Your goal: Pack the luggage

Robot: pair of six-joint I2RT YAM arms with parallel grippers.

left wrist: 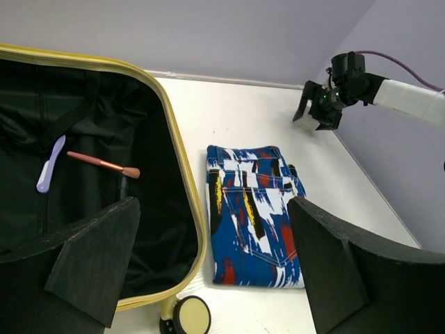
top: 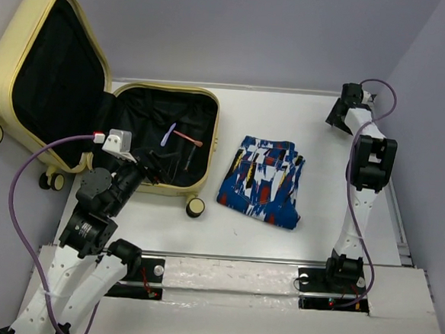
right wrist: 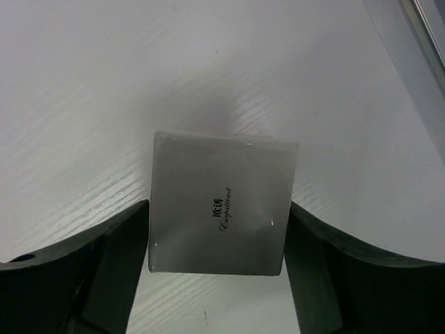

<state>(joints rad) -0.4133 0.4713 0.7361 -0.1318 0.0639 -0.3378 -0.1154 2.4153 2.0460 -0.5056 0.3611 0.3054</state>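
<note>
In the luggage (top: 5, 56): two brushes and lilac tool (left wrist: 50, 165) packed.
On the bench (top: 287, 118): patterned bundle (top: 262, 181) and grey packet (right wrist: 222, 181) left.
Left hand (left wrist: 212, 209): apart, empty.
Right hand (right wrist: 217, 209): straddling the packet; I cannot tell if it grips.

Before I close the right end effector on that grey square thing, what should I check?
1. Grey square packet centred in the right end effector: ok.
2. Packet lying flat on the table: ok.
3. Fingers touching the packet: cannot tell.
4. Luggage open with room inside: ok; only two brushes and a lilac tool lie in it.
5. Left end effector open, holding nothing: ok.
6. Patterned folded garment packed: not ok; it lies on the table beside the luggage.
</note>
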